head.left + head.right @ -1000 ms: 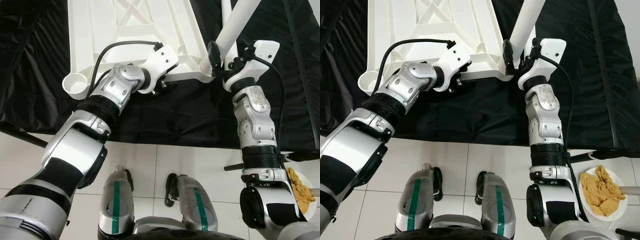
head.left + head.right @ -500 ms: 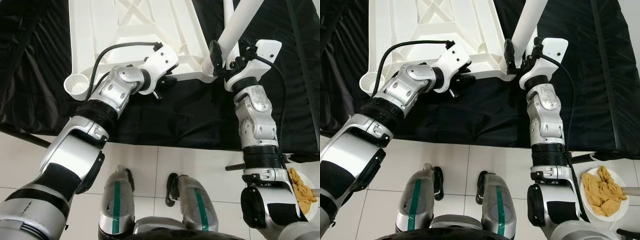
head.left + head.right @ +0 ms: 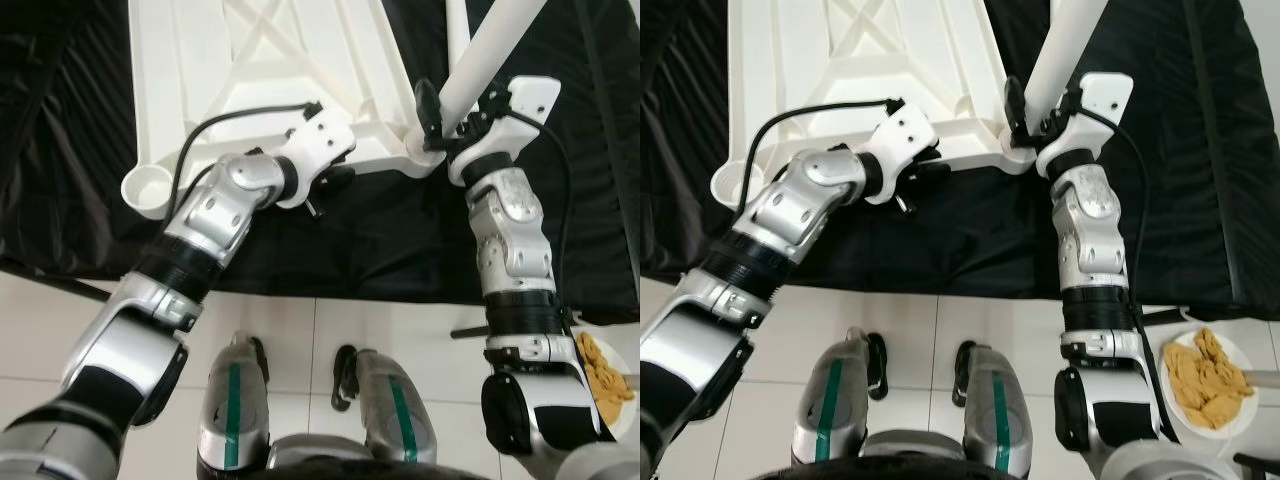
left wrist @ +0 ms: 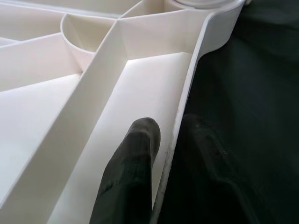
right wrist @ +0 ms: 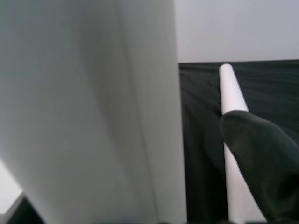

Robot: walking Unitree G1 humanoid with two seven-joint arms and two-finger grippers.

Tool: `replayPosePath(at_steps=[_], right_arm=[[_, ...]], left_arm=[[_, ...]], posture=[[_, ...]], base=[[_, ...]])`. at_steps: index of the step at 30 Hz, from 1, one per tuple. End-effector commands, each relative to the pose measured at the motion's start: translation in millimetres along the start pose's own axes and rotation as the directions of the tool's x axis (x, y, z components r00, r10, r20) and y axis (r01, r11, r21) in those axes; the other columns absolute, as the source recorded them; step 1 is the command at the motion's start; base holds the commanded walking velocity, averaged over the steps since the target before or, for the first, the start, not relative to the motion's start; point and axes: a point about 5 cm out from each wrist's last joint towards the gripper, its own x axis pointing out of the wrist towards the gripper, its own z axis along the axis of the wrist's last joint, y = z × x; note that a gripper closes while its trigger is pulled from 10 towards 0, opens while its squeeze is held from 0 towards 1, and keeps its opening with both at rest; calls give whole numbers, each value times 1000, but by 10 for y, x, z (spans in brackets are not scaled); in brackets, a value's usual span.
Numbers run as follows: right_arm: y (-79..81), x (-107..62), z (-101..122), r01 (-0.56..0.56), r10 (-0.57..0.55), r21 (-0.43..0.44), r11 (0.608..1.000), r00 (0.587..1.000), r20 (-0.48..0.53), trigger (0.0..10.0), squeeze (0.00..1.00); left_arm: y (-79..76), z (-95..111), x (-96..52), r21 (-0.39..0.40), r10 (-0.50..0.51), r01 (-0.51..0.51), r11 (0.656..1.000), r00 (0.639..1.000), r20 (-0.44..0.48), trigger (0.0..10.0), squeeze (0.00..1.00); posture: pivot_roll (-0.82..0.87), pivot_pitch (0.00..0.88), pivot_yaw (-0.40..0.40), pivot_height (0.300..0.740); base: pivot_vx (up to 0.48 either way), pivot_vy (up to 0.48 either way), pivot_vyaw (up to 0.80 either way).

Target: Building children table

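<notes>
The white plastic tabletop (image 3: 270, 70), ribbed underside up, is lying on crinkled black sheeting (image 3: 60, 150). The left gripper (image 4: 163, 154) is pinching its near rim. The right gripper (image 3: 450, 115) is clasping a smooth round table leg (image 3: 490, 50) standing tilted in the corner socket (image 3: 420, 155).

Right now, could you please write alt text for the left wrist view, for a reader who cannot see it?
The left gripper pinches the thin rim of the upturned white plastic tabletop, one black finger inside on the ribbed underside, the other outside over the black cloth. A round leg socket sits at the far corner.
</notes>
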Motion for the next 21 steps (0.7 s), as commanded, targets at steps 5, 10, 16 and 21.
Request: replayPosePath(at_steps=[5, 10, 16, 21], right_arm=[[-138, -8, -3, 61, -61, -4, 998, 998, -8, 10000, 0], [-131, -2, 1, 50, -50, -3, 999, 999, -6, 10000, 0], [-93, -20, -8, 6, -6, 5, 1000, 1000, -15, 10000, 0], [-63, -60, -22, -42, 42, -1, 999, 999, -30, 10000, 0]], left_arm=[[-392, -146, -42, -62, -285, 281, 958, 957, -49, 10000, 0], [-402, -150, -26, -81, -262, 257, 963, 964, -54, 10000, 0], [-407, -147, -10, -99, -220, 213, 972, 974, -61, 10000, 0], [-374, -134, -10, -111, -189, 181, 977, 980, -66, 10000, 0]], posture=[[45, 106, -6, 740], [47, 104, -7, 740], [46, 107, -8, 740], [41, 108, -8, 740]], base=[[0, 0, 0], [0, 0, 0], [0, 0, 0], [0, 0, 0]])
